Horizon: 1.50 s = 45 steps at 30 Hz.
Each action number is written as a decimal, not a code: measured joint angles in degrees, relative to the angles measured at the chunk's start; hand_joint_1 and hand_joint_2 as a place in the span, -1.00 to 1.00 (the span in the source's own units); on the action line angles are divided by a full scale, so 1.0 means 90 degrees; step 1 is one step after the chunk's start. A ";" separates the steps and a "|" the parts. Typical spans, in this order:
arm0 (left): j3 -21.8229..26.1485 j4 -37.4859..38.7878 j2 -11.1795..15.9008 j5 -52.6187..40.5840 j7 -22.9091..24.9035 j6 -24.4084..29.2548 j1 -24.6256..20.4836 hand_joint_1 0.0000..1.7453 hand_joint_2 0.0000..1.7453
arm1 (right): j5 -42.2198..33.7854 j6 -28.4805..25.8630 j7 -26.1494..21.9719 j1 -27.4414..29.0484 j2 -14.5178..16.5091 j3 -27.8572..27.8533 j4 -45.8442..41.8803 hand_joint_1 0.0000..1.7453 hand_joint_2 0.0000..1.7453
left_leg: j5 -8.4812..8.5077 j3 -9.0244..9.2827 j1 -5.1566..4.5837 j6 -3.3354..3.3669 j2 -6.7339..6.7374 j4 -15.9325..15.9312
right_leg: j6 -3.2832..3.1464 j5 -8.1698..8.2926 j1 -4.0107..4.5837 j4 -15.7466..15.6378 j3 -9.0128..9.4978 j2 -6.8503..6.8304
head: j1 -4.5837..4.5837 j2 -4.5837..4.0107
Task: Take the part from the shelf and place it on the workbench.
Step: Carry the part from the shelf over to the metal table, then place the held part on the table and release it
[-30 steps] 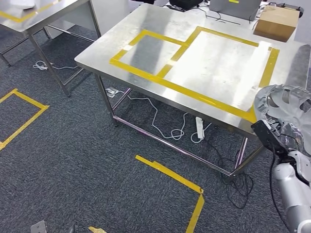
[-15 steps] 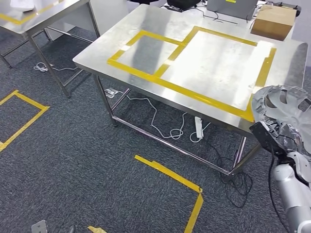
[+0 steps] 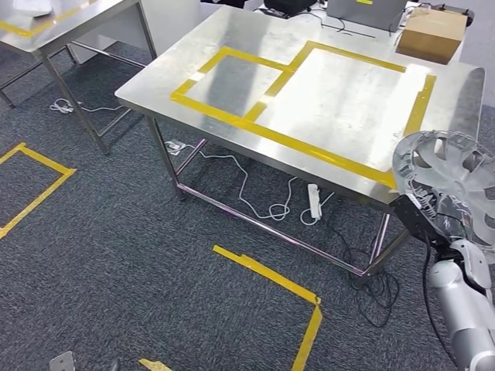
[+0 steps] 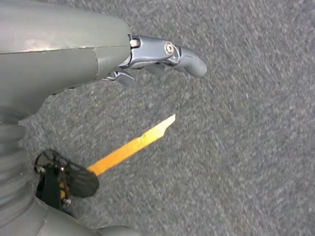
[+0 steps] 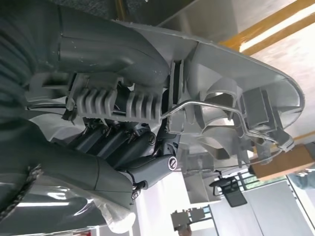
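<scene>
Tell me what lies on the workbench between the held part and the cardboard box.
In the head view, only bare steel and yellow tape lines lie on the workbench between the part, gripped by the right hand, and the cardboard box.

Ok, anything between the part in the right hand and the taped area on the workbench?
Nothing visible. The part hangs at the workbench's near corner; the taped area is bare, and the cardboard box sits beyond it.
</scene>
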 joint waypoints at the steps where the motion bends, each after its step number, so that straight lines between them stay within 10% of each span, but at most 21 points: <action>1: -0.0001 0.0000 -0.0004 0.0000 -0.0001 0.0000 -0.0002 -1.00 1.00 | -0.0001 -0.0001 -0.0001 0.0001 0.0001 0.0007 -0.0011 1.00 1.00 | 0.0035 0.0016 0.0013 0.0019 0.0006 -0.0061 | 0.0026 -0.0061 -0.0003 0.0060 -0.0045 -0.0001 | 0.0005 0.0000; 5: -0.0002 0.0000 -0.0008 0.0000 -0.0001 -0.0001 -0.0008 -1.00 1.00 | -0.0010 -0.0001 -0.0005 0.0019 0.0001 0.0034 -0.0026 1.00 1.00 | 0.0110 0.0019 0.0040 0.0074 0.0021 -0.0162 | 0.0108 -0.0726 -0.0021 0.1388 -0.0670 -0.0004 | 0.0026 0.0000; 7: -0.0002 0.0000 -0.0012 0.0000 0.0000 -0.0002 0.0000 -1.00 1.00 | -0.0008 -0.0001 -0.0006 0.0060 0.0002 0.0052 -0.0026 1.00 1.00 | 0.0109 0.0017 0.0041 0.0072 0.0020 -0.0157 | 0.0149 -0.0731 -0.0031 0.1702 -0.0812 -0.0006 | 0.0026 -0.0001; 12: -0.0002 0.0000 -0.0008 0.0000 0.0000 -0.0005 -0.0004 -1.00 1.00 | -0.0008 -0.0003 -0.0008 0.0048 0.0007 0.0067 -0.0039 1.00 1.00 | 0.0041 -0.0042 0.0026 -0.0050 0.0011 0.0001 | 0.0158 -0.0034 -0.0062 0.0063 0.0029 -0.0030 | 0.0035 0.0001; 17: -0.0002 0.0000 0.0000 -0.0008 0.0002 0.0010 0.0007 -1.00 1.00 | 0.0027 -0.0172 -0.0029 0.0100 0.0010 0.0097 -0.0143 1.00 1.00 | -0.0131 -0.0178 0.0037 -0.0189 0.0002 0.0275 | -0.0046 -0.0032 -0.0062 0.0020 0.0044 -0.0021 | 0.0031 0.0000; 22: -0.0002 0.0000 -0.0004 -0.0060 0.0014 0.0054 0.0068 -1.00 1.00 | -0.0084 -0.0660 -0.0081 0.0332 0.0050 0.0090 -0.0830 1.00 1.00 | -0.0798 -0.0868 0.0081 -0.0290 0.0000 0.1865 | -0.0122 -0.0032 -0.0062 0.0017 0.0038 -0.0015 | 0.0001 0.0000; 26: -0.0002 0.0000 -0.0011 -0.0099 0.0012 0.0064 0.0091 -1.00 1.00 | -0.0207 -0.0704 0.0021 0.0466 0.0082 0.0013 -0.1628 1.00 1.00 | -0.0054 -0.0279 0.0043 -0.0133 -0.0011 0.0520 | -0.0111 -0.0032 -0.0046 0.0015 0.0035 -0.0009 | 0.0003 -0.0001; 32: -0.0001 0.0000 -0.0019 -0.0124 0.0007 0.0093 0.0104 -1.00 1.00 | -0.0294 -0.0771 0.0075 0.0630 0.0104 -0.0111 -0.2440 1.00 1.00 | 0.0086 -0.0037 0.0017 0.0002 -0.0003 -0.0098 | 0.0065 -0.0112 -0.0058 0.0089 -0.0075 -0.0018 | 0.0014 0.0000; 37: -0.0002 0.0000 -0.0036 -0.0126 0.0007 0.0094 0.0103 -1.00 1.00 | -0.0305 -0.0771 0.0081 0.0726 0.0104 -0.0175 -0.2665 1.00 1.00 | 0.0125 -0.0017 0.0028 0.0049 0.0009 -0.0164 | 0.0143 -0.0813 -0.0059 0.1702 -0.0819 -0.0014 | 0.0028 0.0000; 41: -0.0002 0.0000 -0.0061 -0.0126 0.0007 0.0094 0.0102 -1.00 1.00 | -0.0307 -0.0771 0.0088 0.0753 0.0106 -0.0203 -0.2765 1.00 1.00 | 0.0091 -0.0026 0.0028 -0.0003 0.0000 -0.0089 | 0.0171 -0.0141 -0.0080 0.0446 -0.0175 -0.0039 | 0.0034 -0.0001; 45: -0.0001 0.0000 -0.0052 -0.0126 0.0007 0.0094 0.0109 -1.00 1.00 | -0.0305 -0.0773 0.0087 0.0778 0.0113 -0.0220 -0.2826 1.00 1.00 | 0.0078 -0.0096 -0.0007 -0.0095 -0.0004 0.0016 | 0.0057 -0.0062 -0.0064 0.0001 0.0073 -0.0018 | 0.0024 0.0001</action>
